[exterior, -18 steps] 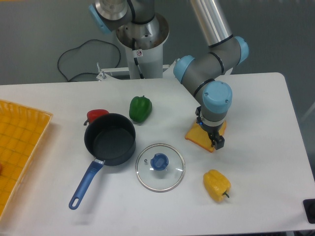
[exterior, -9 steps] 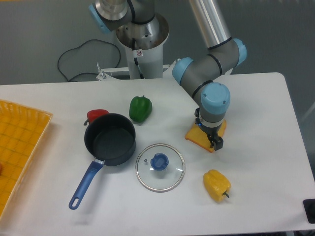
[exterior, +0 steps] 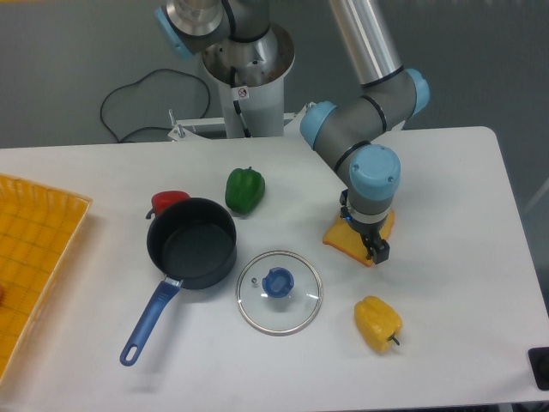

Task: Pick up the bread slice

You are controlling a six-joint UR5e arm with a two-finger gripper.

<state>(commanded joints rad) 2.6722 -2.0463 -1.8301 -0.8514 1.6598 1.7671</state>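
Yellow pepper: nearest the camera, lying on the white table, stem toward the right, below and apart from the bread slice.
Glass lid: flat on the table with its blue knob up, left of the yellow pepper and just right of the pot.
Pot: dark, open, its blue handle running down-left toward the near edge.
Bread slice: flat yellow-orange piece lying on the table right of centre, directly under the wrist; only its left corner and a strip at its right edge show past the arm.
Gripper: pointing straight down onto the bread slice, one dark finger reaching the slice's near edge by the table.
Gripper state: the jaws are open; cannot tell whether the slice is clamped.
Change from a second ago: the wrist has hardly moved; the finger sits about where it was by the slice's near corner. In the last half second nothing visibly moves.
Bread slice, then and now: same spot on the table, same tilt, not lifted.
Red pepper: behind the pot's rim, touching or nearly so.
Green pepper: farther back, between pot and arm.
Yellow basket: at the left edge.
Robot base: at the back, with a black cable looped beside it.
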